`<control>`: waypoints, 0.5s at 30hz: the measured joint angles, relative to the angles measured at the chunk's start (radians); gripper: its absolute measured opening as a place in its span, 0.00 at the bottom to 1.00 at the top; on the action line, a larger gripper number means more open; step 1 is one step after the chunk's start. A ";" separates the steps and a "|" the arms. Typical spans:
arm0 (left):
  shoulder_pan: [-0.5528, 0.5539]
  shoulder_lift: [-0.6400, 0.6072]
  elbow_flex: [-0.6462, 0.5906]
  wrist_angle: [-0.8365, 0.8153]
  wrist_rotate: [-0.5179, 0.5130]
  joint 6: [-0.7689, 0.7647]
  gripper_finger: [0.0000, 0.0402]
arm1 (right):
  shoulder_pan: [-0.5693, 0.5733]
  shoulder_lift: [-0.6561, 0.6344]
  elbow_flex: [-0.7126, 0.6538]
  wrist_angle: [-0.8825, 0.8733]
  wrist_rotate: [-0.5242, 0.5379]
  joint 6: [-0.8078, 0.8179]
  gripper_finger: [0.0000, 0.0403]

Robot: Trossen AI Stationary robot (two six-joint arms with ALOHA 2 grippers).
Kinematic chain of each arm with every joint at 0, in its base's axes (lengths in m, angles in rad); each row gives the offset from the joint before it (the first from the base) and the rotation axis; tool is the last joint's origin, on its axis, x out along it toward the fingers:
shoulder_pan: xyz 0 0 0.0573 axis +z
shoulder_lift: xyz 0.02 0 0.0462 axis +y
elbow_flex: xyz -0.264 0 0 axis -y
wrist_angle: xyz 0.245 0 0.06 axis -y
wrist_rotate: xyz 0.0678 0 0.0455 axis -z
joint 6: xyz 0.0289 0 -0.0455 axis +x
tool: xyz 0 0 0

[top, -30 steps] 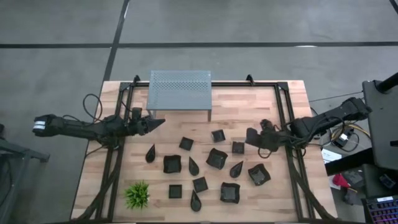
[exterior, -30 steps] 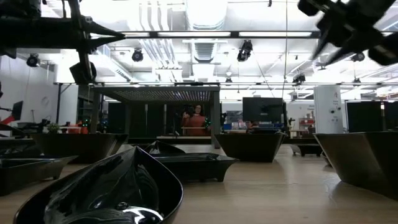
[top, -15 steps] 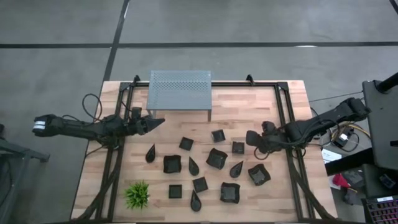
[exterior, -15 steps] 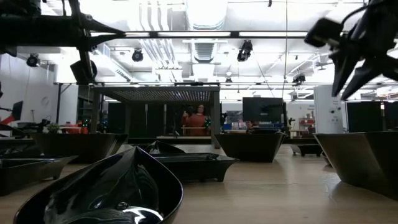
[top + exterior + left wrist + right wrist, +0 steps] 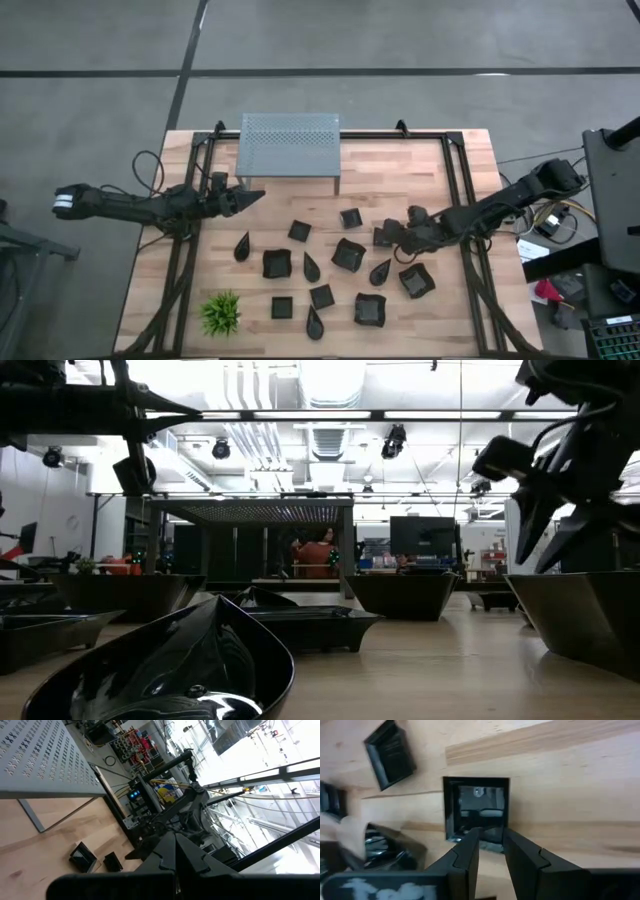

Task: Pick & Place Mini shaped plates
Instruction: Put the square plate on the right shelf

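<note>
I had the right gripper point(image 5: 491, 845) narrowly parted, hovering right over a small square plate point(image 5: 476, 805) mid-table, fingertips at its near rim. Left gripper point(image 5: 250, 198) sat closed beside the rack point(image 5: 289, 146).

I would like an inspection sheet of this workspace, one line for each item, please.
Surface: wooden table, black frame rails along both sides.
Job's things: about a dozen black mini plates, square and teardrop, scattered over the table's middle and near part.
Clutter: grey perforated shelf at the far edge; green plant at the near left corner.
Grippers: left gripper shut, holding nothing, beside the shelf; right gripper over a small square plate, jaws apart, gripping nothing.
Cables: a cable loops beside the left arm.
Surroundings: a person far behind the table.
</note>
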 joint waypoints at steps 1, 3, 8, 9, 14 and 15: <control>0.000 0.000 0.000 0.000 0.000 0.000 0.00 | 0.000 0.011 -0.001 -0.002 0.000 0.001 0.22; 0.000 0.000 0.000 0.000 0.000 -0.008 0.00 | -0.001 0.028 -0.001 -0.004 0.000 0.002 0.22; 0.000 0.000 0.000 0.003 0.000 -0.024 0.00 | -0.003 0.055 -0.002 -0.007 0.000 0.017 0.22; 0.000 0.000 0.000 0.004 0.000 -0.024 0.00 | -0.004 0.060 -0.002 -0.004 -0.006 0.017 0.22; 0.000 0.000 0.000 0.005 0.000 -0.025 0.00 | -0.007 0.088 -0.002 0.011 -0.017 0.015 0.24; 0.000 0.000 0.000 0.007 0.000 -0.025 0.00 | -0.007 0.093 -0.003 0.014 -0.018 0.015 0.24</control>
